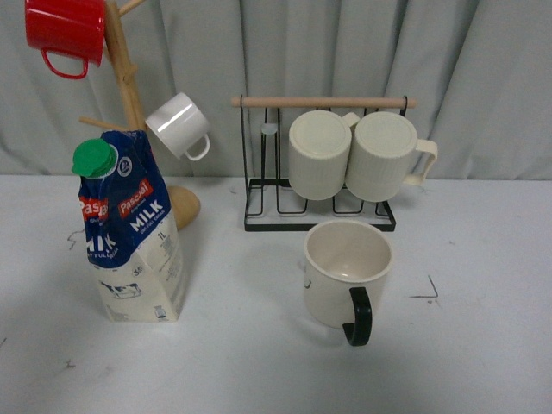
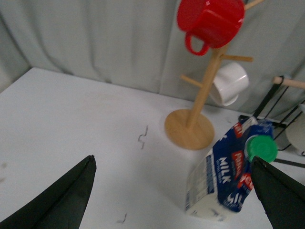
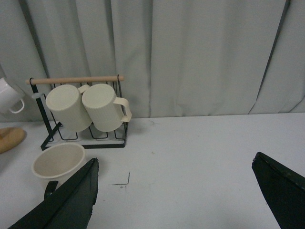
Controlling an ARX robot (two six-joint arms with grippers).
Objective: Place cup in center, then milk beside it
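The cup (image 1: pixel 347 274), a wide cream mug with a black handle, stands upright near the table's middle, in front of the black rack; it also shows in the right wrist view (image 3: pixel 58 161). The milk (image 1: pixel 129 228), a blue and white carton with a green cap, stands upright to the cup's left; it also shows in the left wrist view (image 2: pixel 228 174). My left gripper (image 2: pixel 174 200) is open above the table, the carton by one finger. My right gripper (image 3: pixel 174 200) is open over bare table beside the cup. Neither arm shows in the front view.
A black wire rack (image 1: pixel 319 216) with a wooden bar holds two ribbed cream mugs (image 1: pixel 358 155) behind the cup. A wooden mug tree (image 1: pixel 129 95) at the back left carries a red mug (image 1: pixel 67 33) and a small white cup (image 1: pixel 179 125). A grey curtain hangs behind.
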